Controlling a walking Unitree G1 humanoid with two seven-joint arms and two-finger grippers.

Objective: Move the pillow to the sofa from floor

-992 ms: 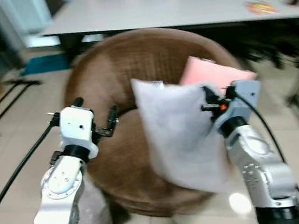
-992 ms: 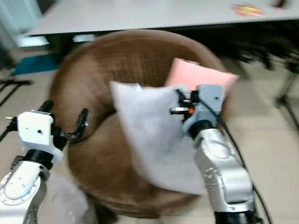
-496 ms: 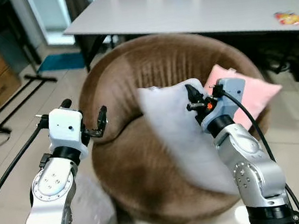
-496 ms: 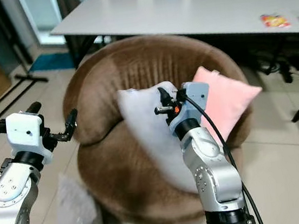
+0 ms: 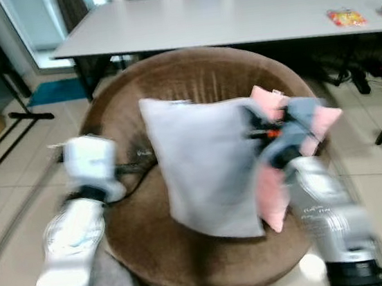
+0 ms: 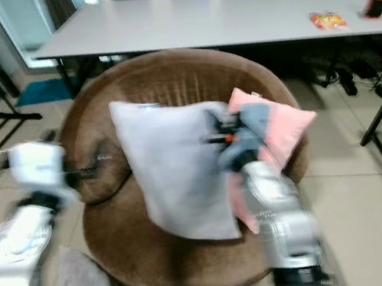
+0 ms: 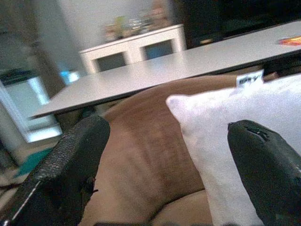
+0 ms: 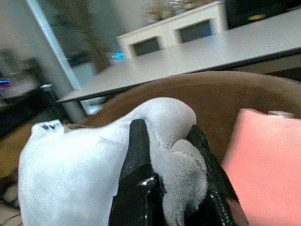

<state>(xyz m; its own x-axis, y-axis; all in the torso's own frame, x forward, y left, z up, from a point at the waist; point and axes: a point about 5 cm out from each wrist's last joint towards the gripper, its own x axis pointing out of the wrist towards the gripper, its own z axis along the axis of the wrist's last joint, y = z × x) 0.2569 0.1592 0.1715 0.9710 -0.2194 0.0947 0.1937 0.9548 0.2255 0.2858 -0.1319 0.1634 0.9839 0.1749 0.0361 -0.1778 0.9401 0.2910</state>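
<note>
A tiled floor (image 5: 6,228) and a long white surface (image 5: 231,16) frame the round brown sofa (image 5: 191,87). Over its seat hangs the grey pillow (image 5: 205,169), upright, overlapping a pink cushion (image 6: 280,128) behind it. The right hand (image 8: 171,188) pinches the pillow's corner tight. The left hand (image 7: 162,165) is spread wide beside the pillow, holding nothing.

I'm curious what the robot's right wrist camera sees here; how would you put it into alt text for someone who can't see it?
Two black gripper fingers pinch a bunched corner of a pale grey pillow. Past it curves the back of a round brown sofa chair, with a pink pillow leaning inside, and a long white table behind.
</note>
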